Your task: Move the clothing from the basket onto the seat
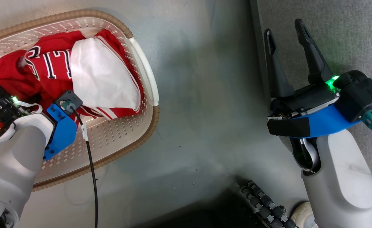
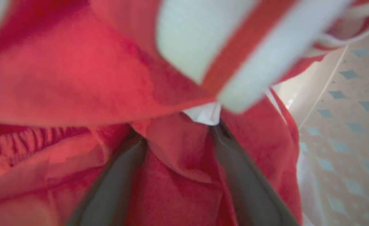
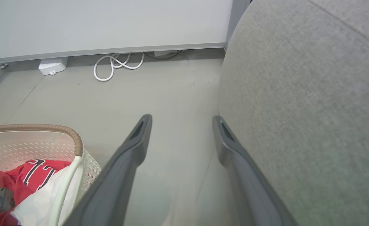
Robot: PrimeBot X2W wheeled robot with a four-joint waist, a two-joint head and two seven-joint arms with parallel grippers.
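Down amid clothing [image 1: 56, 69], spread left claw [image 2: 178, 131].

The basket [image 1: 144, 71] is set on the floor [image 1: 205, 104] toward its left side, and the clothing [image 1: 56, 68] is heaped inside it, up against its right-hand rim. The seat [image 1: 331, 31] is placed to the right, well apart from the basket, with floor between. The left gripper [image 2: 178, 131] is sunk into the clothing, with a fold caught between its spread fingers. The right gripper [image 1: 284, 27] is held at the seat's left edge. A coiled cable [image 3: 115, 64] and a small box [image 3: 52, 66] are laid along the floor's far edge.
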